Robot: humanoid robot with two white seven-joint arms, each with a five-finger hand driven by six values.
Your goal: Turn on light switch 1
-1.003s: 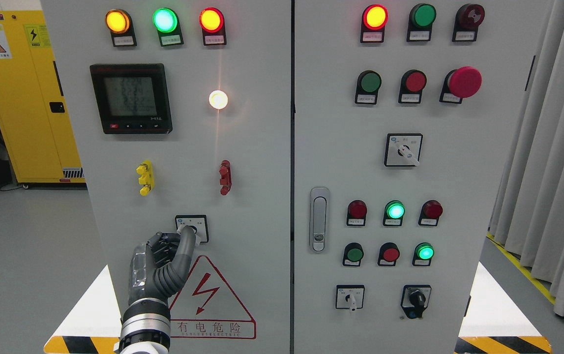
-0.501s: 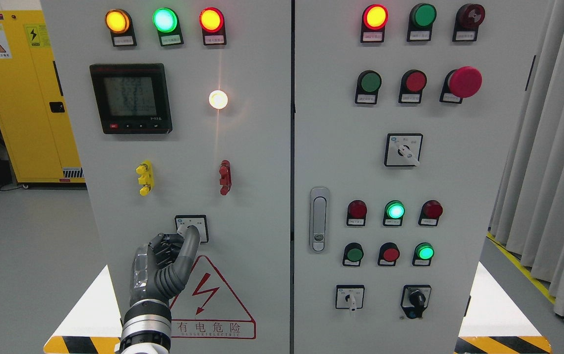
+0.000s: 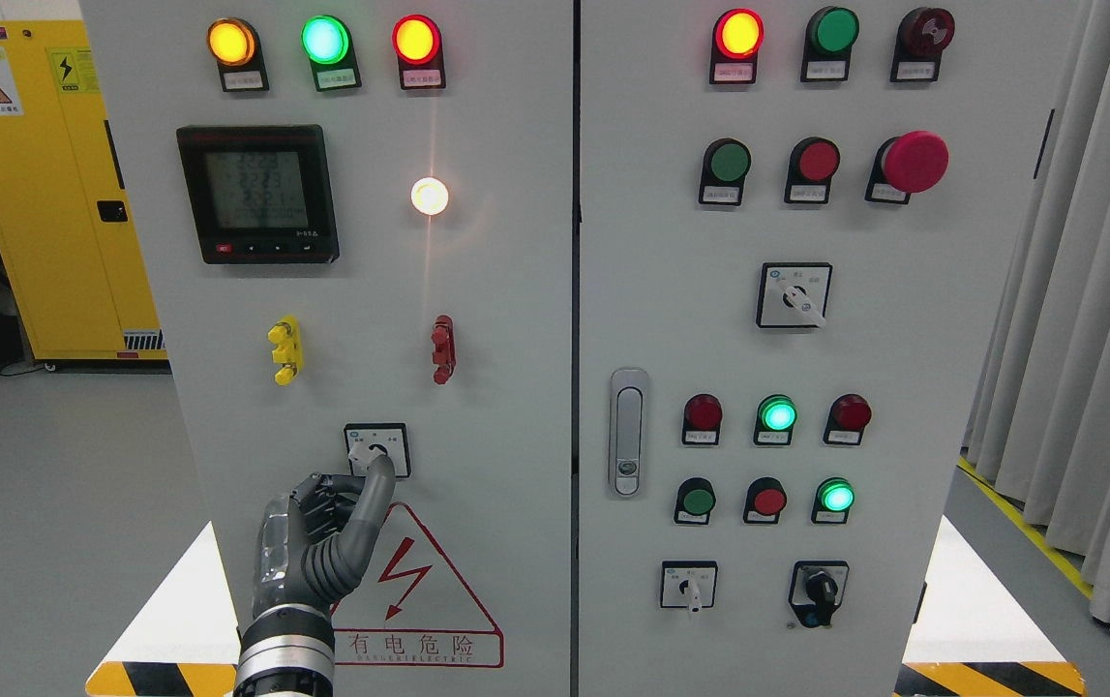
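My left hand (image 3: 317, 537) comes up from the bottom edge, left of the middle, and I see it against the lower part of the left cabinet door (image 3: 496, 319). The fingers (image 3: 375, 484) are mostly curled into the palm, holding nothing, with one long grey one stretched up so its tip sits at the lower edge of the small rotary switch (image 3: 377, 450). That switch, in its black square frame, lies low on the left door, below the yellow handle (image 3: 285, 349) and red handle (image 3: 442, 349) and just above the red-bordered warning triangle (image 3: 409, 590). Its white pointer leans to the left; whether the fingertip actually presses it I cannot tell.

Around the switch the door is bare grey panel on both sides, so I have free room left and right of the hand. The seam between the two doors (image 3: 576, 387) runs well to the right, and the door's left edge stands near my wrist. The round lamp (image 3: 430, 196) beside the meter (image 3: 257, 194) glows bright.
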